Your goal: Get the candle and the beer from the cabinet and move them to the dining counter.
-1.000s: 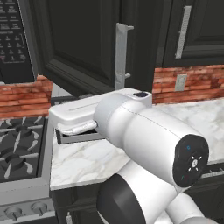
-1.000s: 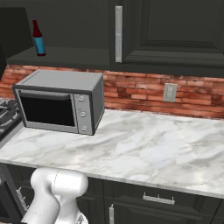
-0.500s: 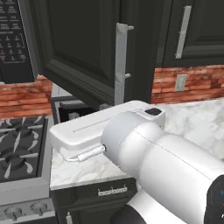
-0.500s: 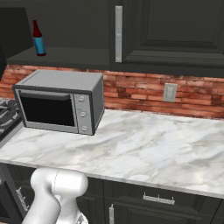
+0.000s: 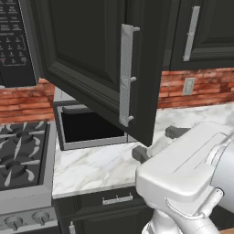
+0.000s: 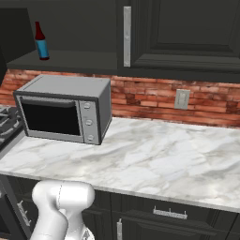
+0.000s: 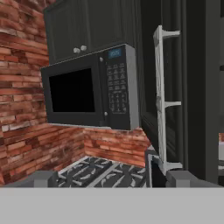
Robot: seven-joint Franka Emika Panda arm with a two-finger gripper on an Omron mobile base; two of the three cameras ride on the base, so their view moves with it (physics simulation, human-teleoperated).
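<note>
The beer stands upright on the bottom shelf inside the cabinet, at the far left of the open compartment as the right base view shows it, its blue label facing out and nothing else visible beside it on that shelf. The candle cannot be made out in that compartment.

The cabinet door is swung wide open; in the left base view it juts toward the camera above the marble counter, its long silver bar handle upright along its free edge. In the hand view the same handle runs vertically just right of centre, close to the camera.

Below the open compartment a silver toaster oven sits on the marble counter against the red brick backsplash. A wall outlet is set in the brick to its right.

The gripper hangs over the counter just below and in front of the open door's lower corner, its two dark fingers spread wide apart with nothing between them.

To the left lies a gas stove, with a black microwave mounted above it.
</note>
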